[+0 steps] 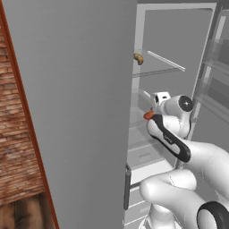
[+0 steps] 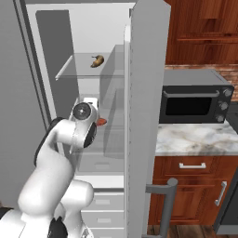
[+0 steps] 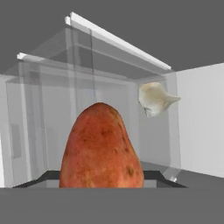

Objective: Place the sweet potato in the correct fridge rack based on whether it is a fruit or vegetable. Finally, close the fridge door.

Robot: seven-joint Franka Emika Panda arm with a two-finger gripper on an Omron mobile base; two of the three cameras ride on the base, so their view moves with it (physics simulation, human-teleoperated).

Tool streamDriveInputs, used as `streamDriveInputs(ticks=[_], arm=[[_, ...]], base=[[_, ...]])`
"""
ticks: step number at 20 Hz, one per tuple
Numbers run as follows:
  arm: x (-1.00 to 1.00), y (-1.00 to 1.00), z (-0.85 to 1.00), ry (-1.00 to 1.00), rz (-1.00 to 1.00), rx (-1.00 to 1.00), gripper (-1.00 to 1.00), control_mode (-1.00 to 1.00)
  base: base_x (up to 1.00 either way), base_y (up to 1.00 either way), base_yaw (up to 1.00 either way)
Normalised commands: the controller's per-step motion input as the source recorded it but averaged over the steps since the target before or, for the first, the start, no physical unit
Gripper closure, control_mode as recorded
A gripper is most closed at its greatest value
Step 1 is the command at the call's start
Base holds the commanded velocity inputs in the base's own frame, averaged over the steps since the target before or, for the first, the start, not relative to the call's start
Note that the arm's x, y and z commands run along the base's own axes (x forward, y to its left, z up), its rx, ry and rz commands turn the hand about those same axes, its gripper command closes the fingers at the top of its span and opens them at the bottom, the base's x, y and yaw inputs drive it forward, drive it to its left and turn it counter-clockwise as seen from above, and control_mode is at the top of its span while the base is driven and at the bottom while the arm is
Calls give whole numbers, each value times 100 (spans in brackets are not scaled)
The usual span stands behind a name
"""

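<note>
1. Sweet potato [image 3: 101, 146] sits pinched between the jaws of the gripper [image 3: 101, 183], its tapered end pointing into the fridge.
2. From the left base view, its orange tip [image 1: 148, 116] shows at the hand, inside the fridge opening and below the upper shelves.
3. A white bulb [image 3: 155, 99] lies beyond it, to the right in the hand view.
4. A yellowish-brown curved item [image 2: 97, 61] rests on the top glass shelf [image 2: 74, 69].
5. The fridge door [image 2: 142, 116] stands open.
</note>
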Motion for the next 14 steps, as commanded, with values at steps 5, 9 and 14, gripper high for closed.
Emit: streamDriveInputs(ticks=[5, 9, 14], arm=[[40, -18, -6, -1, 0, 0, 100, -100], [60, 2, -1, 0, 0, -2, 100, -100], [60, -1, -8, 0, 0, 0, 100, -100]], base=[[0, 0, 0], [0, 0, 0], [0, 0, 0]])
